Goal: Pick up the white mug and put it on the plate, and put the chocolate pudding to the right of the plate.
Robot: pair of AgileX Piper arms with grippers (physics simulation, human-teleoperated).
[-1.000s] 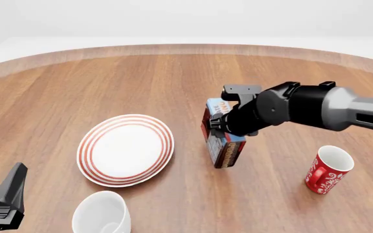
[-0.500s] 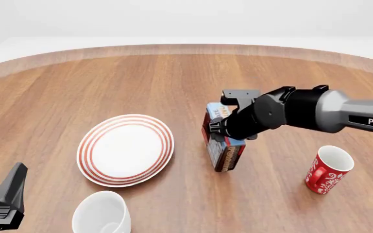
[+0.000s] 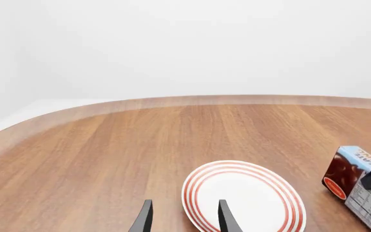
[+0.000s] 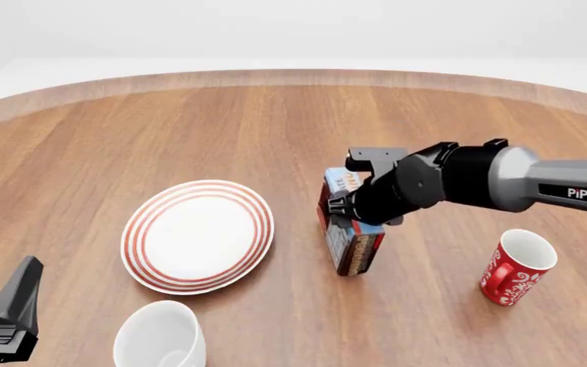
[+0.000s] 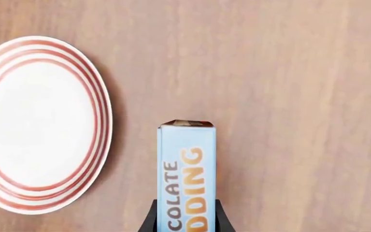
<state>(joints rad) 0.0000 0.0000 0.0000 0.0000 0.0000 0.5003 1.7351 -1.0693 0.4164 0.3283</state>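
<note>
right tool (image 5: 184,217) grips chocolate pudding (image 4: 351,229) | carton upright, just right of plate (image 4: 198,235) | left tool (image 3: 184,217) parted, empty

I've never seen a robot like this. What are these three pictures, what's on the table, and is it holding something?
It is a pretend robot inside a computer, with two arms. One picture looks down from above; the other two come from little cameras behind each claw. On the wooden table sit a striped plate, a white mug and a red mug. The right claw is squeezing a chocolate pudding box just right of the plate. The left claw is open and holds nothing.
</note>
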